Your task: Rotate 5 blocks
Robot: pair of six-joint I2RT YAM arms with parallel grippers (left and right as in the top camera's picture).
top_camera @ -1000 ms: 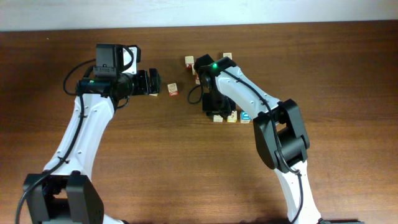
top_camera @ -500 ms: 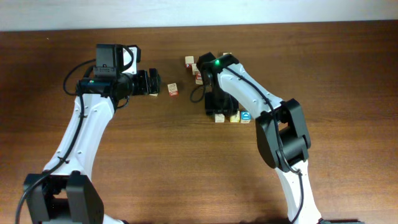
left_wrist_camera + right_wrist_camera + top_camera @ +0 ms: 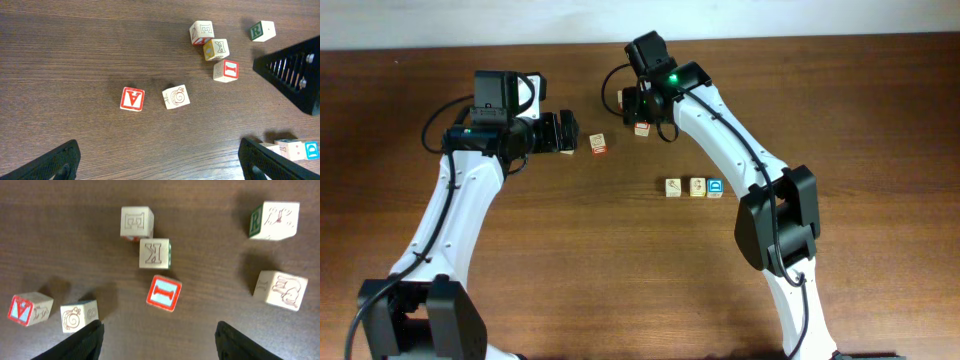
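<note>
Three small pale wooden alphabet cubes [image 3: 697,187] sit shoulder to shoulder in a straight row just off table centre toward 3 o'clock, w/ the blue-printed end cube [image 3: 715,187] at the row's 3 o'clock end. A line that tidy looks deliberate, prob. the ones already turned & parked clear of the rest. The loose lot lies toward 12 o'clock, below the right gripper [image 3: 160,340]. In its wrist view there's a pale cube printed E [image 3: 137,222], a pale cube printed K [image 3: 155,253] touching or all but at its 5 o'clock, then a red-bordered cube [image 3: 164,293] w/ a light-blue I face just beside the K at 6 o'clock, skewed. Well apart at 2–3 o'clock are a green-sided R cube [image 3: 274,220] & a pale elephant-drawing cube [image 3: 280,289]. At 8 o'clock a red-faced cube [image 3: 29,309] sits just beside a snail-printed pale cube [image 3: 79,316]. The I cube lies on the midline between that gripper's fingers, which are spread wide, nothing in them; my guess, it's lining up on that one next. The left gripper [image 3: 159,160], at 10 o'clock, is also spread wide & empty, facing the red/snail pair, likely keeping out of the other arm's way. No tray, bowl or box in view; every cube rests straight on the dark wooden table [image 3: 520,280].
</note>
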